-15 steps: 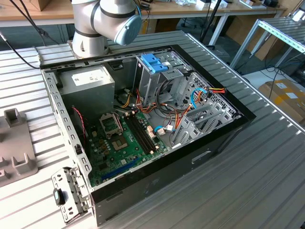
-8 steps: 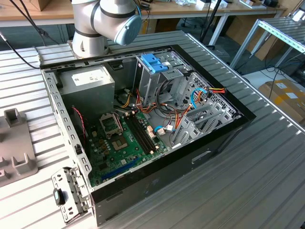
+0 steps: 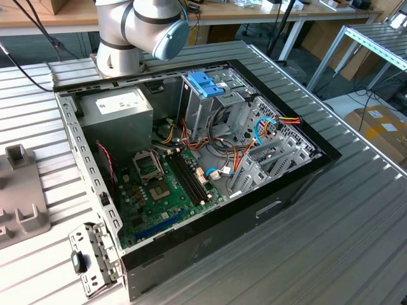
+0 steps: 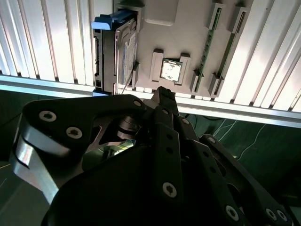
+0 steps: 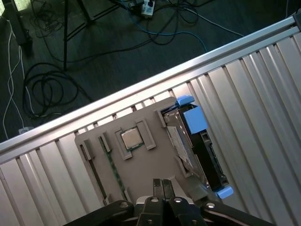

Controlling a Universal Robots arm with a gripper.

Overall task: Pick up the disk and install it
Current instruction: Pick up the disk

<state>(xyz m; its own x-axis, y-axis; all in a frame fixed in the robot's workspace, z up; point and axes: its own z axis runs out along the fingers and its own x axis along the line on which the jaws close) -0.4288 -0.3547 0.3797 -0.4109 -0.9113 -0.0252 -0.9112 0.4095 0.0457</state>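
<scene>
In the exterior view, an open black computer case (image 3: 210,244) is seen on a ribbed aluminium table (image 3: 356,241), with bare table along its side at the exterior view's right.

In the second wrist view, the black gripper (image 4: 163,92) is shown with its fingers closed together, nothing held. The disk (image 4: 115,52), a thin dark drive in a light blue plastic carrier, is stood on edge in a slot at the side of a grey plastic tray (image 4: 188,28).

In the first wrist view, bare table is seen beside the disk, and the tray lies near the table's edge. The disk's pale label cannot be read.
</scene>
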